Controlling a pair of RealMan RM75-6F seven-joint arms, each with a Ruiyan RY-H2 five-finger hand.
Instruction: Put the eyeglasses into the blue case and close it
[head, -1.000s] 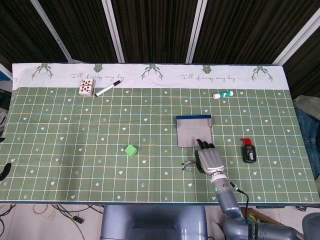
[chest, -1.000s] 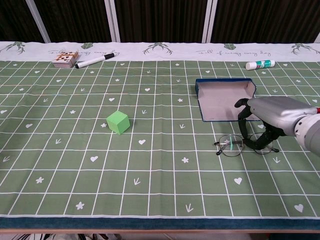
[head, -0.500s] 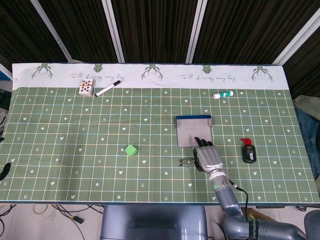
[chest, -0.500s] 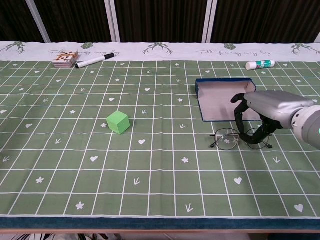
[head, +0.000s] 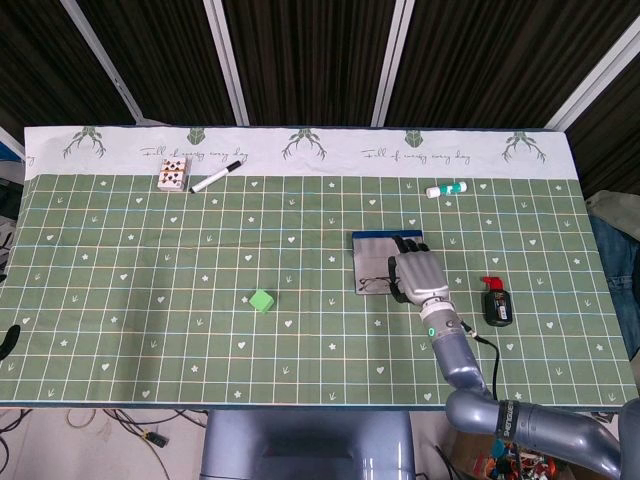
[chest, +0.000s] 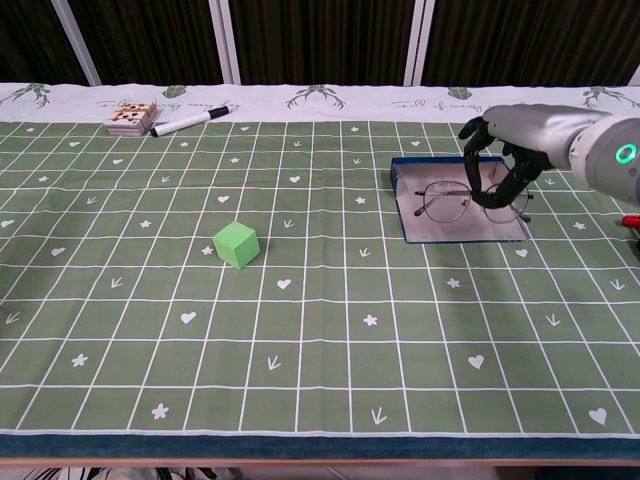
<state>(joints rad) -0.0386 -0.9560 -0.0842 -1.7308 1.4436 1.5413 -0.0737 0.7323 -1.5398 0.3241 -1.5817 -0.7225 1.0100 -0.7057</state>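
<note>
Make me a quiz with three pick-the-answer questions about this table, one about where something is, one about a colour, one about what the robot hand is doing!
1. Where are the glasses?
A. over the open case
B. beside the marker
C. on the cube

2. What colour is the cube?
A. red
B. green
C. yellow

3. What is the right robot hand doing?
A. resting flat on the cloth
B. pressing the case lid
C. holding the glasses

Answers:
1 A, the glasses show against the case's grey inside.
2 B, it is bright green in both views.
3 C, its fingers curl round the glasses frame.
</note>
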